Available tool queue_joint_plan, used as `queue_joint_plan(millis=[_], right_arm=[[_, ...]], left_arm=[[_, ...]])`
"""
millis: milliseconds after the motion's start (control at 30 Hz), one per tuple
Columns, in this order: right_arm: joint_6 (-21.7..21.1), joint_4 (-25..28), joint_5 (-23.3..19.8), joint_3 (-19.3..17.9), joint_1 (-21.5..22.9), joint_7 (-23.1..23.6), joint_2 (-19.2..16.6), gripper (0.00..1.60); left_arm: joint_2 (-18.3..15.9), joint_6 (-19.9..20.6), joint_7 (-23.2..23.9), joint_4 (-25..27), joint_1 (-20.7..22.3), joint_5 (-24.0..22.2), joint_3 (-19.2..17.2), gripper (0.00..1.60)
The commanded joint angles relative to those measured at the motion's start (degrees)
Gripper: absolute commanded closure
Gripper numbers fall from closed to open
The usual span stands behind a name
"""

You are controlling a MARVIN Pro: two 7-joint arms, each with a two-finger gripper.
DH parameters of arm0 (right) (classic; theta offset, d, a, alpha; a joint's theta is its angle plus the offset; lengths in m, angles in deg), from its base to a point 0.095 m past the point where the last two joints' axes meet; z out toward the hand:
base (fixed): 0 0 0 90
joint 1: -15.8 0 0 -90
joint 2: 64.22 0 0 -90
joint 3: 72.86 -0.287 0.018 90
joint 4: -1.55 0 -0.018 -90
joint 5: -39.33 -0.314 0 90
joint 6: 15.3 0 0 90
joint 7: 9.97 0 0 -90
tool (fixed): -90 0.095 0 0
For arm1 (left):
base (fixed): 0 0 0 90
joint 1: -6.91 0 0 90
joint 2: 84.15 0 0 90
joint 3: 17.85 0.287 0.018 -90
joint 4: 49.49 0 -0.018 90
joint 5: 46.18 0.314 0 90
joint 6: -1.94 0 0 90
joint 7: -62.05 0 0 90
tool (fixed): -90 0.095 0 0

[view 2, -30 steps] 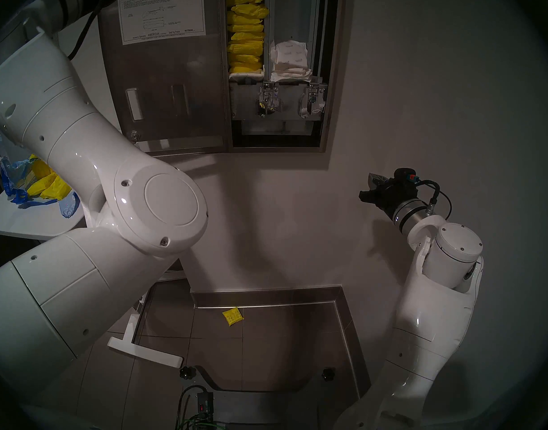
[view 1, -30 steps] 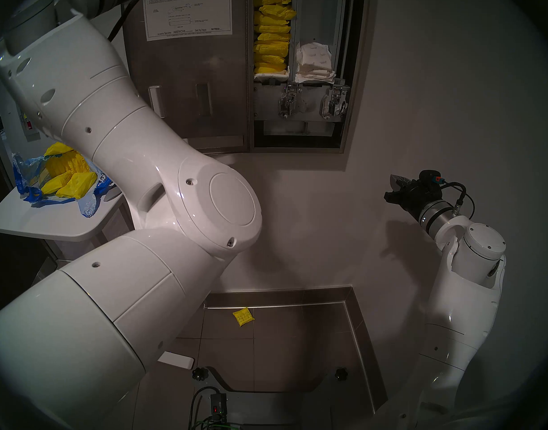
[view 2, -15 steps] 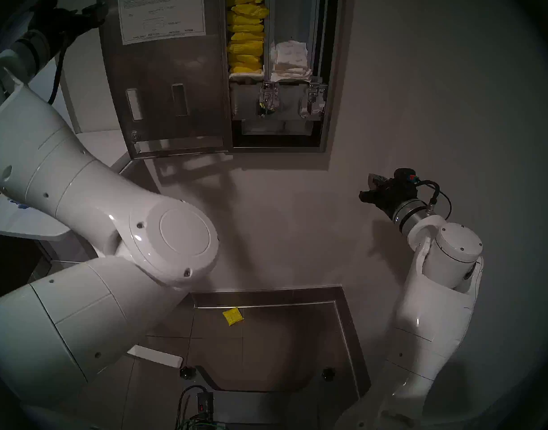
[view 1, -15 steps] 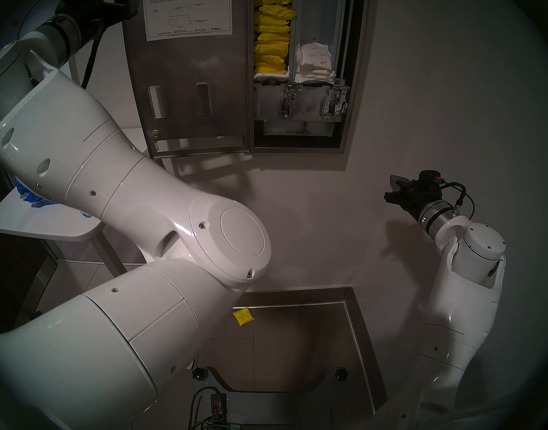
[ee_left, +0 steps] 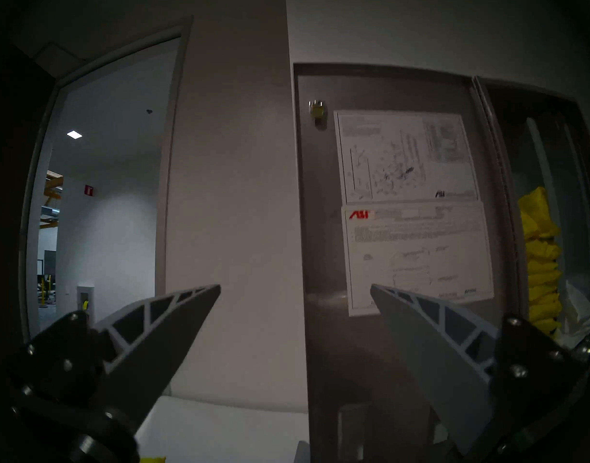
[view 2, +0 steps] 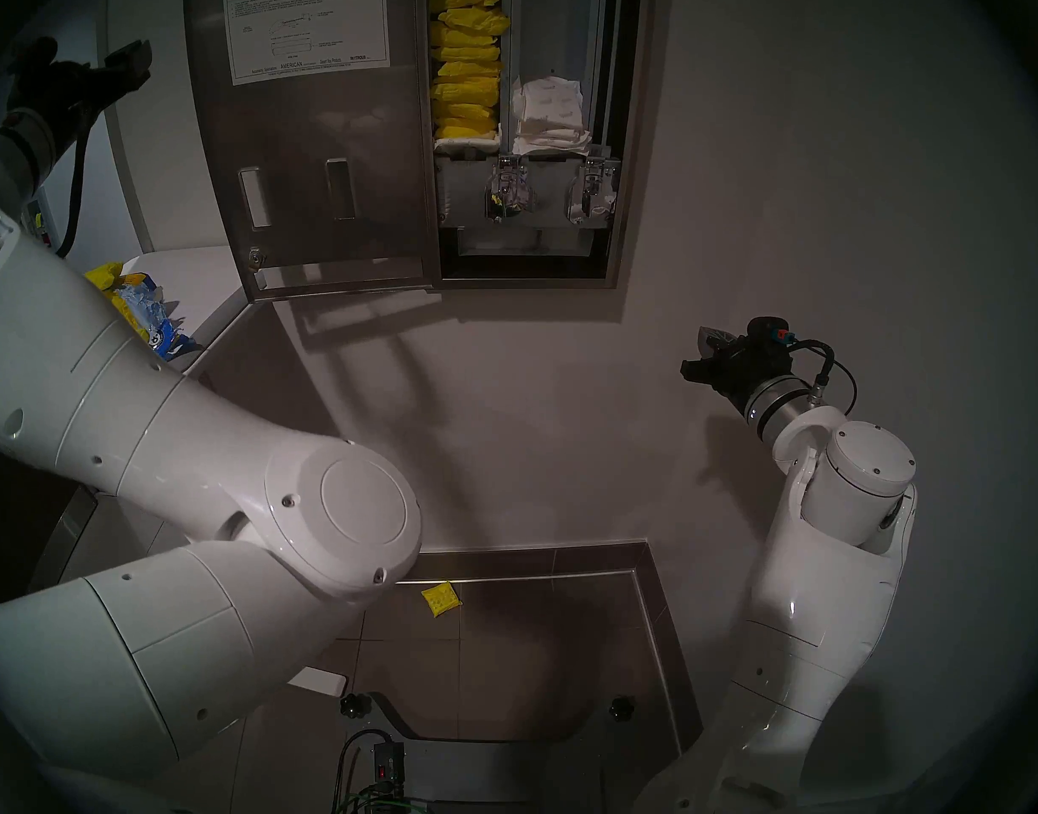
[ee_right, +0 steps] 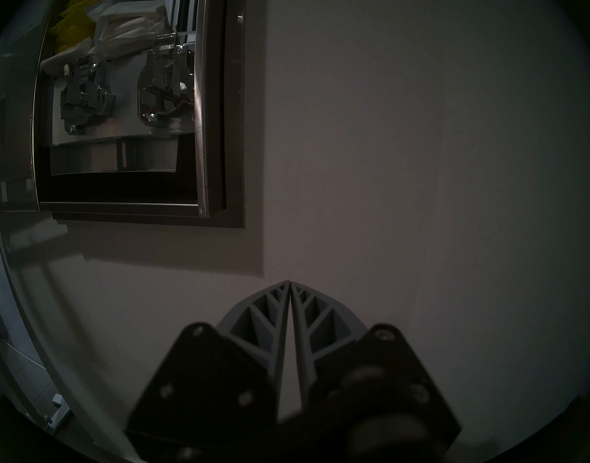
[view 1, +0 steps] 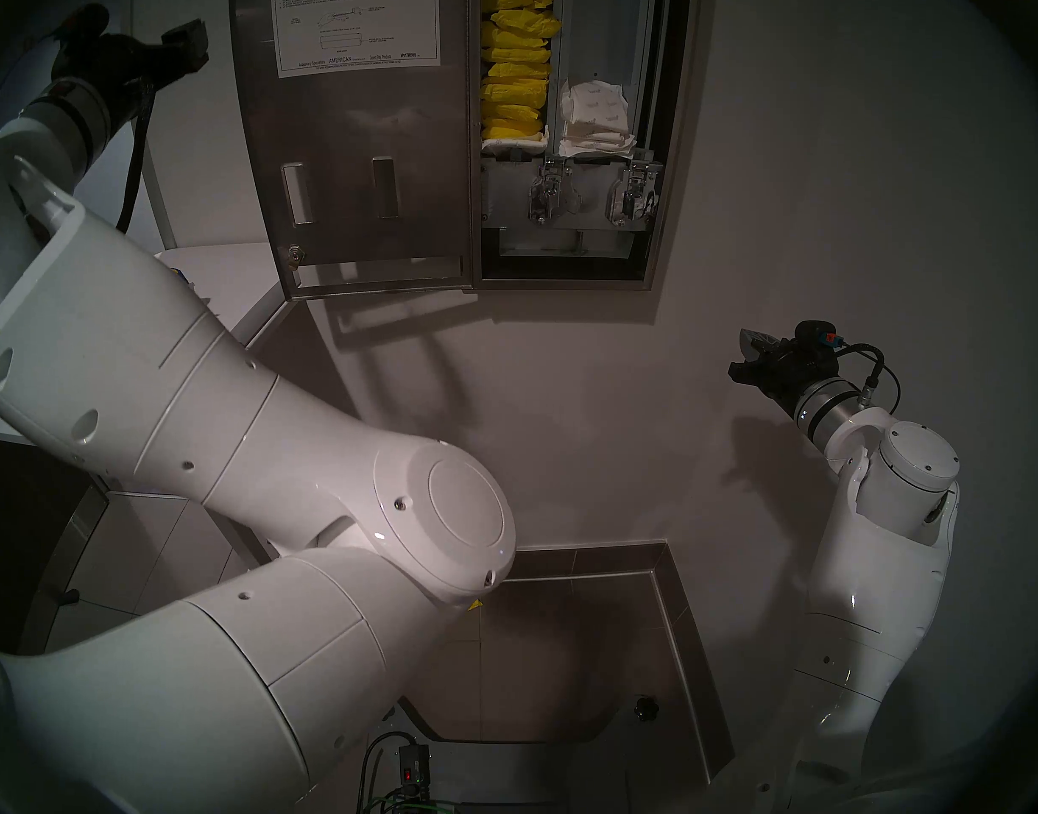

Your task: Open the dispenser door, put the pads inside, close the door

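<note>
The dispenser (view 1: 672, 149) hangs on the wall with its steel dispenser door (view 1: 358, 149) swung open to the left, the white instruction sheet (ee_left: 414, 252) on its back. Yellow pads (view 1: 514, 90) fill the left chute; the same pads (ee_left: 540, 252) show in the left wrist view. My left gripper (view 1: 176, 43) hovers open and empty to the left of the door's top, apart from it; its jaws (ee_left: 295, 286) are spread wide. My right gripper (view 1: 740, 360) is shut on nothing, low and right of the dispenser, near the wall; its fingertips (ee_right: 289, 282) meet.
White packets (view 1: 596, 120) lie in the right chute above two lever mechanisms (view 1: 593, 199). One yellow pad (view 2: 441, 600) lies on the tiled floor by the wall. A torn blue bag (view 2: 143, 307) with yellow packets sits on a white table (view 2: 211, 272) under the door. A doorway (ee_left: 103, 185) opens at far left.
My left arm has swung down and to the left, bringing its open gripper into view beside the door's top; its elbow now covers the floor pad in the left head view. The right arm is still.
</note>
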Motion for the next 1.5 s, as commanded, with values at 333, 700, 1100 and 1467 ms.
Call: queue_joint_plan(millis=[333, 700, 1100, 1467], right_arm=[[0.49, 2.27, -0.35, 0.07, 1.13, -0.21, -0.12, 1.18], [0.48, 2.34, -0.38, 0.09, 1.09, -0.27, -0.1, 1.18], [0.48, 2.34, -0.41, 0.1, 1.08, -0.31, -0.12, 1.18], [0.48, 2.36, -0.44, 0.12, 1.06, -0.36, -0.13, 1.18]], left_arm=[[-6.37, -16.52, -14.01, -14.93, -2.0, -5.45, -6.92, 0.0], [-11.7, -20.24, -9.4, -22.98, -0.23, -11.4, -10.77, 0.0], [-15.87, -14.8, 2.27, -27.18, -0.16, -17.4, -10.28, 0.0], [-21.5, -9.76, 7.81, -36.21, 3.91, -16.8, -11.8, 0.0]])
